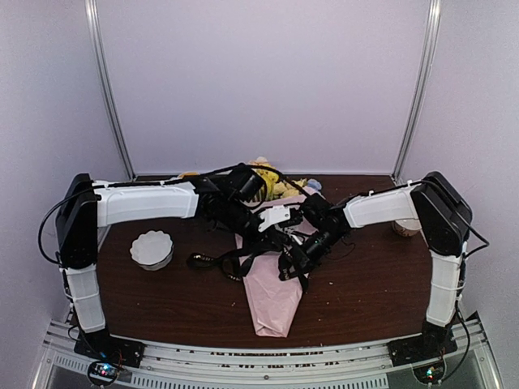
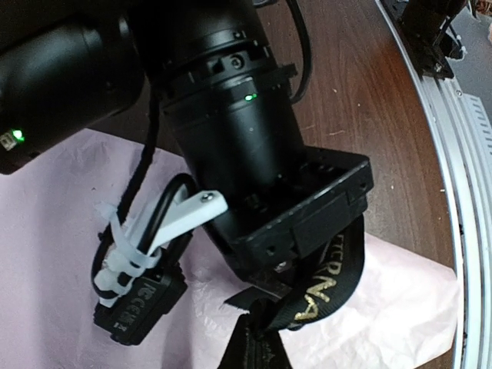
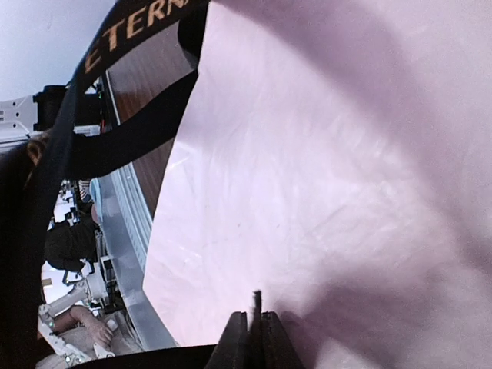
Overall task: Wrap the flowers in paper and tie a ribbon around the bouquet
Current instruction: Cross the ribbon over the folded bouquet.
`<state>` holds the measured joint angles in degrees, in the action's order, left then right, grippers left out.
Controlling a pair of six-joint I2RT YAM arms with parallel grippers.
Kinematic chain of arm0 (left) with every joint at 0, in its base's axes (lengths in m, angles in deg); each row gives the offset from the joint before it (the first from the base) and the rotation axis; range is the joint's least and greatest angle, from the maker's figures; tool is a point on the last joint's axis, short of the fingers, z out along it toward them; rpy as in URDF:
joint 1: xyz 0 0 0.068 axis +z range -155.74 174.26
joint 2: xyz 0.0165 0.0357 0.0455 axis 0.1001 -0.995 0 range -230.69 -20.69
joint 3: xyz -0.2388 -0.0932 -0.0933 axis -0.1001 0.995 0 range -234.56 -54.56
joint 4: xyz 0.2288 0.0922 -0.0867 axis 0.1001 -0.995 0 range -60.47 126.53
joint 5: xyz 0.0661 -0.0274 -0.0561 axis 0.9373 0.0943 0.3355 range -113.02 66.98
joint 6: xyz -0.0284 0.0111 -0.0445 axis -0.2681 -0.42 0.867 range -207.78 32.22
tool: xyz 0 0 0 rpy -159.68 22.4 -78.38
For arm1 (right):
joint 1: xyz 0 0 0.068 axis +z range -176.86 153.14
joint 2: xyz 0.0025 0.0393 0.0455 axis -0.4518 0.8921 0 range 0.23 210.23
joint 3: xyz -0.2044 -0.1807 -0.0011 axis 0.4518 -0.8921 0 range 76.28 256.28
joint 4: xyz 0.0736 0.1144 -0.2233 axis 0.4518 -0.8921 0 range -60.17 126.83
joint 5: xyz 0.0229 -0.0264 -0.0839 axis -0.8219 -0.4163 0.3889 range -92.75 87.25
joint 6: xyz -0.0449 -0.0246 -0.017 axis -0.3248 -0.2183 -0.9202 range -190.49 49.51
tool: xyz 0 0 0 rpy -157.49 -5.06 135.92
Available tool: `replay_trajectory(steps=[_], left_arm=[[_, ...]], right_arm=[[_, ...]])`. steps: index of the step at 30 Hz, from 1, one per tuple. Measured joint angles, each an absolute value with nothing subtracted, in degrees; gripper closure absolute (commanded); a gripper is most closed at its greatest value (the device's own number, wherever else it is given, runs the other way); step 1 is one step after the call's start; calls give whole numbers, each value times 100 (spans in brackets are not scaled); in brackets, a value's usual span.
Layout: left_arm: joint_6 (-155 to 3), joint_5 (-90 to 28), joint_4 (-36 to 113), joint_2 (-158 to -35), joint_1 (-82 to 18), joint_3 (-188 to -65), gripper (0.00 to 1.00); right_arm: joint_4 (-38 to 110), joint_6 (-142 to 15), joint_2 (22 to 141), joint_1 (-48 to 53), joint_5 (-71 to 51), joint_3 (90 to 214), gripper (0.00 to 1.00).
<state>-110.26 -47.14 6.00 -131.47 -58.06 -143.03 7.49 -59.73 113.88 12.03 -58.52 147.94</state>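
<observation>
The bouquet lies along the middle of the table, its yellow flowers [image 1: 274,185] at the far end and the pale pink paper [image 1: 272,301] tapering toward the near edge. The black ribbon [image 1: 212,262], with gold lettering [image 2: 329,286], loops off to the left of the cone. Both grippers meet over the cone. My left gripper [image 1: 253,243] [image 2: 257,340] is shut on gathered ribbon, right beside the right arm's wrist. My right gripper [image 1: 294,262] [image 3: 252,323] hovers close over the paper [image 3: 330,177], its fingers pressed on a thin black edge of ribbon [image 3: 131,31].
A white fluted bowl [image 1: 152,249] stands left of the bouquet on the dark wooden table [image 1: 365,284]. A pale cup [image 1: 405,228] sits half hidden behind the right arm. A metal rail [image 1: 268,356] runs along the near edge.
</observation>
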Motion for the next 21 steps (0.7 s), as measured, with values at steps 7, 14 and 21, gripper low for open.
replay_trajectory(steps=[7,14,21], left_arm=[[-10746,-4941,946,-13003,-5651,-13924,100],[-10363,-4961,1258,-13003,-5401,-13861,100],[-10228,-4959,1350,-13003,-5347,-13798,100]], right_arm=[[54,-6631,11388,1199,-6066,14792,85],[-451,-7096,11388,1186,-6171,14864,81],[-628,-7149,11388,1061,-5968,15015,71]])
